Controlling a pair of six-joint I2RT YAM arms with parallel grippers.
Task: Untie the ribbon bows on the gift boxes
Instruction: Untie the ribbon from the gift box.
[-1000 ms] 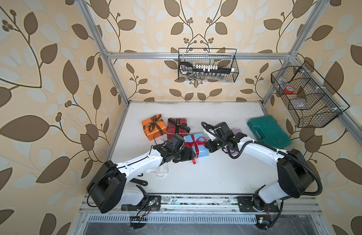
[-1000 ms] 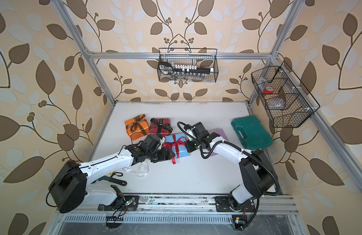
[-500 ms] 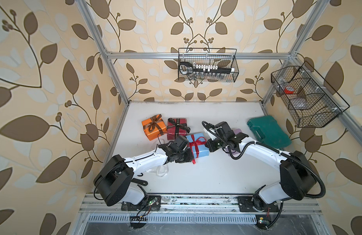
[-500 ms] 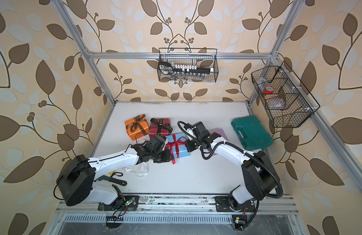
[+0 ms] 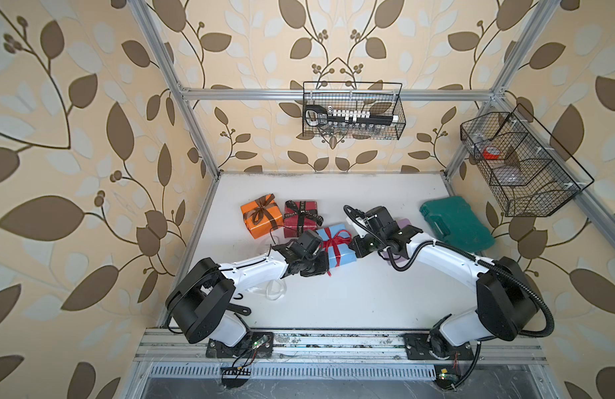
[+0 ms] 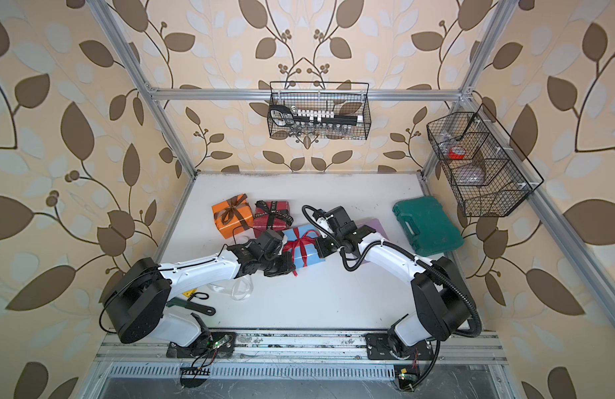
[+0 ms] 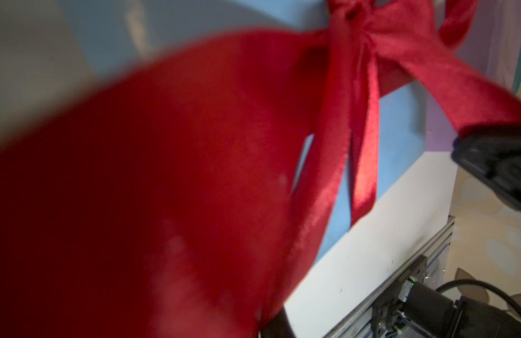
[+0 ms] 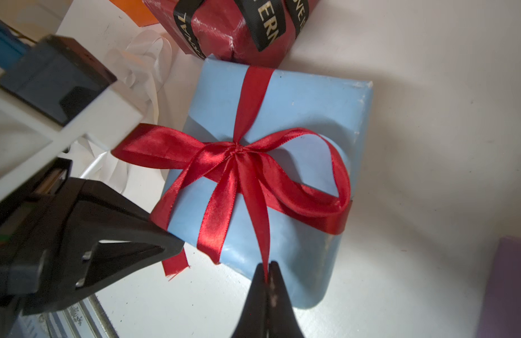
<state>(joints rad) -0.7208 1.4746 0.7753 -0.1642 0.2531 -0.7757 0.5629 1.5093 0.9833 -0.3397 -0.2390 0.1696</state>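
Now | left end effector [image 8: 174,248]: pinching red ribbon [image 8: 237,152] | right end effector [image 8: 268,270]: pinching its tail

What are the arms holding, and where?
The red ribbon: right tool pinches one tail near its end, left tool apparently the other tail.

Satin gloss and a fine woven grain marked the red ribbon [image 8: 238,175]. The paper wrap of the light blue box [image 8: 297,117] looked smooth and matt, scuffed pale along its edges. Wrinkled, faintly shiny paper covered the dark red box [image 8: 224,29], crossed by a matt black ribbon [image 8: 268,26] with printed lettering. The white ribbon [image 8: 148,58] appeared thin and translucent. The green case [image 5: 454,224] was moulded plastic, the basket [image 5: 352,84] black wire, the frame [image 5: 264,93] bare metal and the table [image 5: 368,293] matt white.
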